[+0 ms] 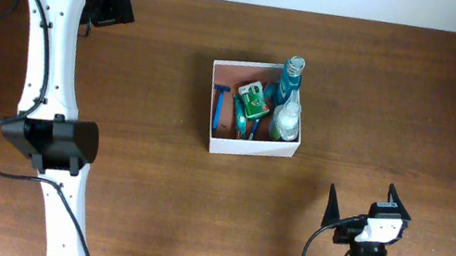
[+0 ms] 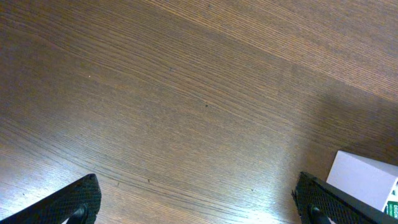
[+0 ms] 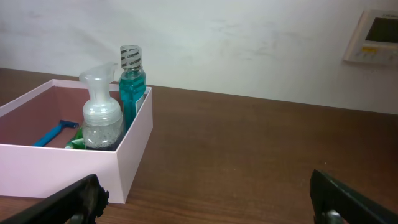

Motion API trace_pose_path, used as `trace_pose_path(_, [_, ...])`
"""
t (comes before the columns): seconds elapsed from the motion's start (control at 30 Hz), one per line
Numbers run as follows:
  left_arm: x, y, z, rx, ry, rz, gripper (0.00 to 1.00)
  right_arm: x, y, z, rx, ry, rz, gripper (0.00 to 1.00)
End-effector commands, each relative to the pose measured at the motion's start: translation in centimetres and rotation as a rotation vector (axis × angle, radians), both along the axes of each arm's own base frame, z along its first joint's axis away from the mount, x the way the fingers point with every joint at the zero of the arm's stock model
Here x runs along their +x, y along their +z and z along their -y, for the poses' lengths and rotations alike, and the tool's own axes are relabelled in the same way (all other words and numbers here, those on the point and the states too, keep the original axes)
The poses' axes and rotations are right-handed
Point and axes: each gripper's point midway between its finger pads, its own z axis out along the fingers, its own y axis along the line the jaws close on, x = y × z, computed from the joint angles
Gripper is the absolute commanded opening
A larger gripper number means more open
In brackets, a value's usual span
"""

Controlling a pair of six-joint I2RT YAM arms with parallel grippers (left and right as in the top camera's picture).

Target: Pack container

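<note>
The container (image 1: 253, 144) lies between the left gripper (image 1: 116, 5) and the right gripper (image 1: 363, 206), both spread wide and empty

Square white cardboard box (image 1: 253, 147) sits frame centre on brown wooden table (image 1: 151, 190). Inside: blue plastic razor (image 1: 218, 108) left, small green packet (image 1: 254, 101) middle, teal liquid bottle (image 1: 291, 79) and clear pump bottle (image 1: 286, 119) right.

Likely an indoor lab or office: wood-grain table (image 1: 148, 208), plain white wall (image 3: 217, 37), wall-mounted control panel (image 3: 378, 36)
</note>
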Motion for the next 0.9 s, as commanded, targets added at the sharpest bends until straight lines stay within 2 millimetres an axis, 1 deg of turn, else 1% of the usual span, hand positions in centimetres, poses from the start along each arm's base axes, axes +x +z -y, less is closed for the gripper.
trace_pose_path(0.0, [0.0,0.9,-0.3,0.010,0.001,0.024,0.99,0.0,-0.2,0.0,-0.006,0.003,0.000,0.98])
trace_pose_path(0.27, [-0.2,0.8,-0.3,0.010,0.001,0.016,0.99,0.0,-0.2,0.0,-0.006,0.003,0.000,0.98])
trace_pose_path(0.37, [-0.2,0.9,-0.9,0.042,0.012,0.017,0.99,0.0,-0.2,0.0,-0.006,0.003,0.000,0.98])
trace_pose_path(0.43, [-0.1,1.1,-0.9,0.050,0.013,0.024,0.99,0.0,-0.2,0.0,-0.006,0.003,0.000,0.99])
trace_pose_path(0.5, [0.2,1.9,-0.5,0.050,0.005,0.058,0.99,0.0,-0.2,0.0,-0.006,0.003,0.000,0.98])
trace_pose_path(0.57, [0.9,3.5,-0.1,0.056,-0.002,0.123,0.99,0.0,-0.2,0.0,-0.006,0.003,0.000,0.98])
trace_pose_path(0.7, [2.2,6.6,-0.6,0.112,0.006,0.251,1.00,0.0,-0.2,0.0,-0.006,0.003,0.000,0.98])
trace_pose_path(0.8, [2.7,8.1,-0.9,0.165,-0.008,0.311,1.00,0.0,-0.2,0.0,-0.006,0.003,0.000,0.98])
trace_pose_path(0.87, [2.8,8.5,-0.8,0.172,-0.022,0.337,0.99,0.0,-0.2,0.0,-0.007,0.003,0.000,0.99])
